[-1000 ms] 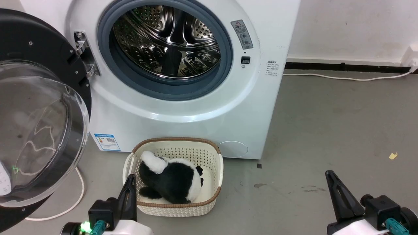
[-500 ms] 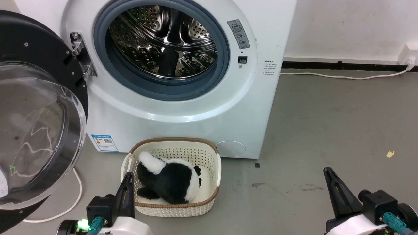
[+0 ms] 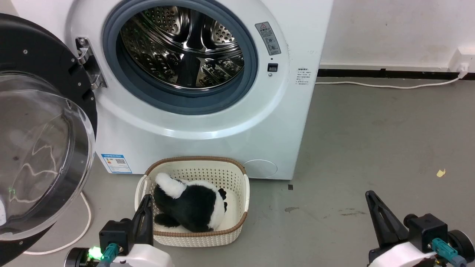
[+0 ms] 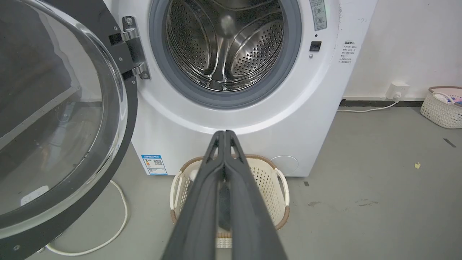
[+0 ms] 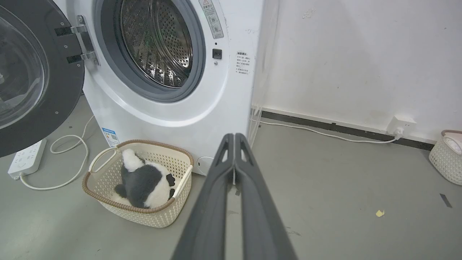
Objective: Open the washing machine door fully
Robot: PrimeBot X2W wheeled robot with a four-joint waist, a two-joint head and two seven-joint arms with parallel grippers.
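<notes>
The washing machine door point(image 3: 41, 148) point(image 4: 54, 119) point(image 5: 32, 76) stands swung wide to the left on its hinge point(image 3: 87, 66), black rim around a clear domed bowl. The white washing machine point(image 3: 207, 122) shows its steel drum opening point(image 3: 182, 48) ringed in grey rubber. My left gripper point(image 3: 147, 202) point(image 4: 224, 134) is shut and holds nothing, low in front of the basket, well clear of the door. Over bare floor at the lower right, my right gripper point(image 3: 370, 197) point(image 5: 234, 136) is shut too, with nothing in it.
A cream basket point(image 3: 237, 174) with a black-and-white plush toy point(image 3: 189, 204) stands on the floor before the machine. A white cable point(image 3: 83, 226) and a power strip point(image 5: 27, 159) lie under the door. Another basket point(image 5: 445, 159) stands by the right wall, past open grey floor point(image 3: 371, 141).
The whole head picture has shifted slightly left, so the camera moved. Both grippers stay shut and low; the door stands as before.
</notes>
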